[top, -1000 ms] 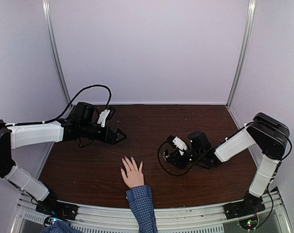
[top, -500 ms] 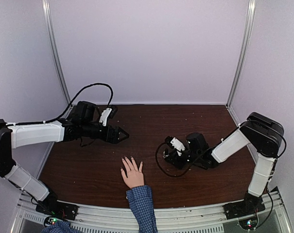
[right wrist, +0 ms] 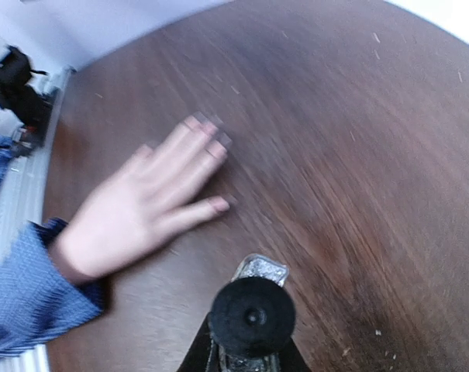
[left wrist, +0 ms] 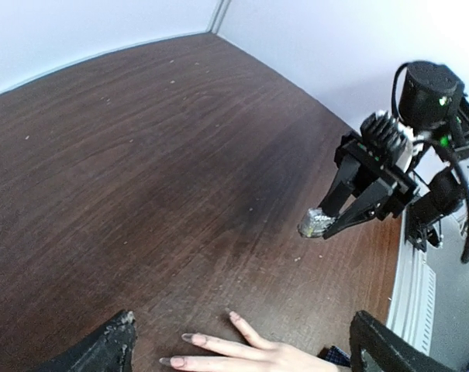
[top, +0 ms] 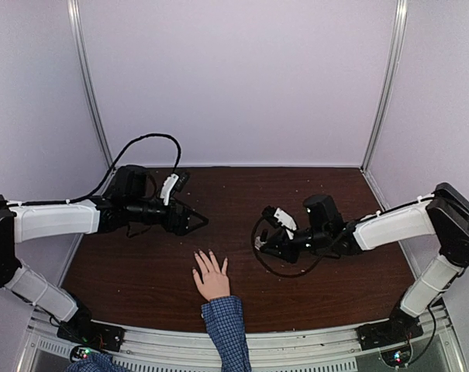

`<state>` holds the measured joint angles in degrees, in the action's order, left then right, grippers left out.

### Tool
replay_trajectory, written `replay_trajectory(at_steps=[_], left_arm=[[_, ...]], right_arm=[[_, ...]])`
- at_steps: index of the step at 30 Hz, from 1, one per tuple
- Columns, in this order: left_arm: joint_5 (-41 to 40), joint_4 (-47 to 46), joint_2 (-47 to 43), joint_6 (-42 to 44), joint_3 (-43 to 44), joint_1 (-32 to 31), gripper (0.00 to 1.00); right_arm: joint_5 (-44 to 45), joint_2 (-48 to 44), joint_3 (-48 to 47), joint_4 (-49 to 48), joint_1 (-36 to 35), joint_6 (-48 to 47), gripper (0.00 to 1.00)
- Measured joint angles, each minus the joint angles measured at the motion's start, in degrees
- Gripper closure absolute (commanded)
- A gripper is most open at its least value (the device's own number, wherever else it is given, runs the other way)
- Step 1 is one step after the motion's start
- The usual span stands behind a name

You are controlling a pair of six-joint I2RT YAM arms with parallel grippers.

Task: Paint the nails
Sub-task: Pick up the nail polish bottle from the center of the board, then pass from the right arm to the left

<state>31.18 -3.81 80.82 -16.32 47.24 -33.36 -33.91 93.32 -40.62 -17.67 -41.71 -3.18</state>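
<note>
Hand (top: 212,280) lies flat on the table (top: 312,194), nails (left wrist: 189,338) facing up. Right gripper (top: 263,242) hangs just right of the hand, jaws clamped on a small bottle (left wrist: 315,223). Left gripper (top: 197,220) hovers just beyond the hand, jaws wide apart.

Left white-and-black arm (top: 56,219) extended low, left gripper (top: 197,222) jaws wide apart. Right white-and-black arm (top: 393,226) reaches inward, right gripper (top: 260,243) closed, apparently on a small black-capped bottle (right wrist: 253,314).

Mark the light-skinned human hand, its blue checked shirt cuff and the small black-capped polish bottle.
light-skinned human hand (top: 212,283): top external view, back of hand.
blue checked shirt cuff (top: 222,311): top external view, mid-cuff.
small black-capped polish bottle (right wrist: 252,314): right wrist view, cap top.
</note>
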Motion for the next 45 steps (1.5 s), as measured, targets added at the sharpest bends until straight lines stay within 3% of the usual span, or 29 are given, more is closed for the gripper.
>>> replay_trajectory(at_steps=[7, 16, 21, 25, 45], left_arm=[[7.2, -7.5, -1.6, 4.4, -2.0, -5.1, 0.08], [13.0, -7.5, -1.8, 11.1, -0.1, -13.7, 0.24], [13.0, -3.0, -1.0, 15.8, 3.2, -19.2, 0.43], [13.2, -1.7, 0.6, 17.0, 4.0, -21.3, 0.52], [13.9, -2.6, 3.8, 14.6, 5.1, -23.0, 0.64]], right_arm=[[-7.0, -10.7, -4.3, 11.0, -1.3, -0.9, 0.92], [-8.6, -13.3, -9.0, 25.1, -7.0, -2.7, 0.94], [-8.6, -13.3, -10.3, 29.5, -9.8, -4.0, 0.94], [-8.5, -13.3, -11.8, 32.4, -11.6, -4.9, 0.94], [-5.1, -11.7, -16.5, 39.3, -17.0, -9.1, 0.95]])
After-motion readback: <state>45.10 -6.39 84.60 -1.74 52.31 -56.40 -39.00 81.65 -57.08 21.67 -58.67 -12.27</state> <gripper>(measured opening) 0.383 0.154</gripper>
